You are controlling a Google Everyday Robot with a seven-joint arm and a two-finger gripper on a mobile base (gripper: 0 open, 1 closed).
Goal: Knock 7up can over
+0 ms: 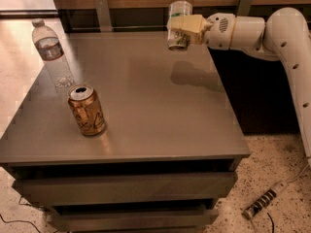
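- So the gripper (181, 25) is up in the upper middle of the frame, just right of centre, with its jaws clamped across the middle of the 7up can (177, 41).
- The can's steeply tilted over the far right part of the table (146, 106). There's a dark shadow (192, 74) on the tabletop a bit below it, so my guess is it's held off the surface, but I can't say for sure.
- The white arm (252, 33) comes in from the right edge.
- The orange-brown can (86, 109) stands at lower left and the water bottle (52, 52) at upper left. Both are well apart from the action.
- Step-wise, I'd call this mid-task: can grabbed, not yet on its side.
- Next move probably needs a wrist tilt or a sideways push so it ends up lying flat on the table, then let go. Keep it away from the right edge so it doesn't roll off.
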